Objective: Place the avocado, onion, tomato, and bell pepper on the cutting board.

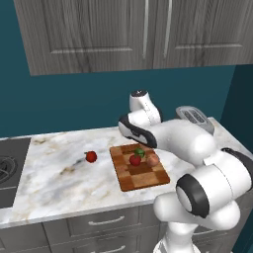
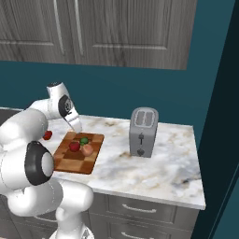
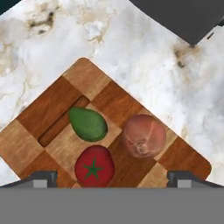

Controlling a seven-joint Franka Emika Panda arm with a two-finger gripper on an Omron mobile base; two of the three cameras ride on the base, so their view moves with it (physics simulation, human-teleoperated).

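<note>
The avocado (image 3: 89, 124), onion (image 3: 144, 135) and tomato (image 3: 94, 166) sit close together on the board (image 3: 43, 118). A second red fruit (image 1: 91, 156) lies on the desk (image 1: 59, 168), well apart. The end effector (image 3: 112, 177) hovers above, fingers spread, empty.

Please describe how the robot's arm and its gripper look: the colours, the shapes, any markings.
The arm is glossy white, built of thick rounded segments with dark grey to black rings at the joints. No cables or markings show on it. The gripper has two small dark grey fingertips with blocky, squared ends.
</note>
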